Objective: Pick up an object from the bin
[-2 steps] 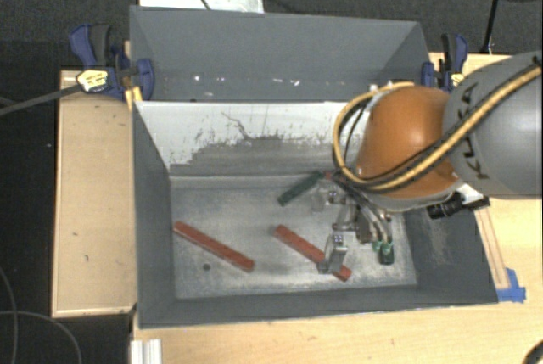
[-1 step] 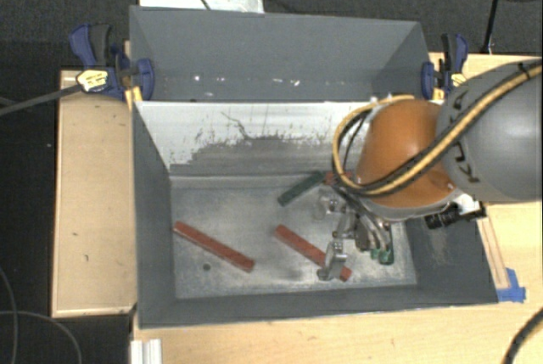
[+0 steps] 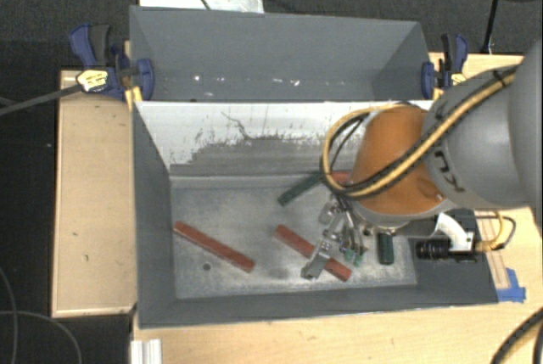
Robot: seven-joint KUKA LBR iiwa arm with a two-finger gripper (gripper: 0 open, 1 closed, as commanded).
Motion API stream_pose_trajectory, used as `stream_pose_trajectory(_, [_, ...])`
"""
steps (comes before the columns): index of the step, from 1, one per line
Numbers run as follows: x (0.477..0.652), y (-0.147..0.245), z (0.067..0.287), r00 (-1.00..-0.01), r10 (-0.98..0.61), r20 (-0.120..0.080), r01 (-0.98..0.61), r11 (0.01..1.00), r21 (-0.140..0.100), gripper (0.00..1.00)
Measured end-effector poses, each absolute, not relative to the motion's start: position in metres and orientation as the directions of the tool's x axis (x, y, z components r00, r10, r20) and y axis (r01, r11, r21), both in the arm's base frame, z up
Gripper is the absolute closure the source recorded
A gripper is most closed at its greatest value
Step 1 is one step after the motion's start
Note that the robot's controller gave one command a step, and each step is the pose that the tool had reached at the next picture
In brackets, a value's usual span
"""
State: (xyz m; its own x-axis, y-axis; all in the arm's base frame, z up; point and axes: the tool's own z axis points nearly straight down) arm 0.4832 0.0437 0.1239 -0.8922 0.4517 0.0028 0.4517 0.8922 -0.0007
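Down at the gripper (image 3: 326,256), low over the floor of the bin (image 3: 153,184), right of centre: spread or pressed together, impossible to tell. Directly beneath, crossing under it, a short red-brown stick (image 3: 293,239). Just right, a small dark cylinder (image 3: 386,248). Farther back, a dark green strip (image 3: 297,189). Well left, a longer red-brown stick (image 3: 212,246).

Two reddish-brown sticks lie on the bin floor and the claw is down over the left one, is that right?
Not quite. The camera view shows the claw down over the right reddish-brown stick, near the middle of the bin floor; the left stick lies apart from it, untouched.
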Motion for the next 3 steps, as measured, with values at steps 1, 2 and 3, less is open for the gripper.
stream_pose_trajectory(1, [0.4874, 0.0533, 0.0698, -0.933, 0.360, 0.000, 0.360, 0.933, 0.000, 0.00])
stream_pose_trajectory(2, [0.4806, 0.0616, 0.0702, -0.828, 0.560, 0.003, 0.560, 0.829, -0.001, 1.00])
stream_pose_trajectory(3, [0.4806, 0.0616, 0.0701, -0.828, 0.560, 0.003, 0.560, 0.828, -0.001, 1.00])
